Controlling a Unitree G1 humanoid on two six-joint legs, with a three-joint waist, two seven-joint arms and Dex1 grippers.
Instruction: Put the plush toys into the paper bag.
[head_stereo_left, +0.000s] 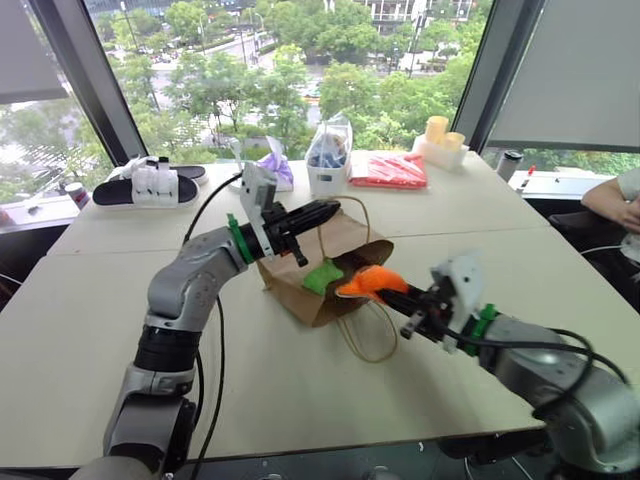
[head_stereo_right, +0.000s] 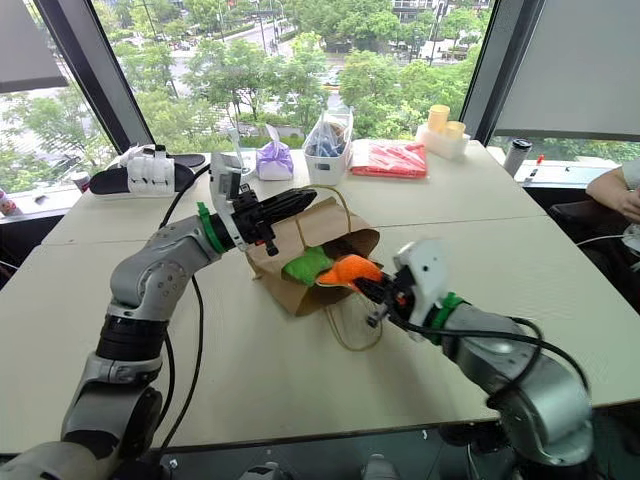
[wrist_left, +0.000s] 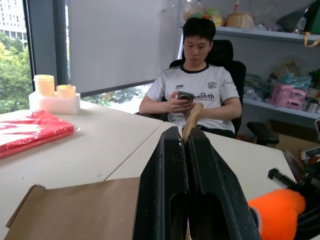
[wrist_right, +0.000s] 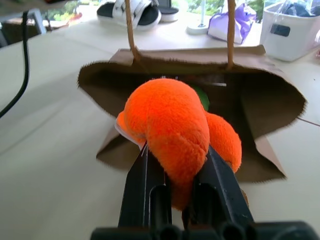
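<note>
My way into the paper bag (head_stereo_left: 300, 280) mouth is open; the green toy (head_stereo_left: 322, 276) sits just inside.

Both arms are silver-grey metal with black joints, green wrist bands, white wrist camera brackets, loose black cables and black ribbed fingers (wrist_left: 175, 200).

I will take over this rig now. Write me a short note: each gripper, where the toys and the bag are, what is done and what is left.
Left gripper: shut on the paper bag's cord handle, holding the mouth up.
Right gripper: shut on the orange plush toy, just in front of the bag mouth.
Paper bag: lying on the table, mouth open toward the right gripper.
Green plush toy: already in the bag's mouth.
Done: green toy in; orange toy picked up.
Left: push the orange toy inside, release it, then let go of the handle.
</note>
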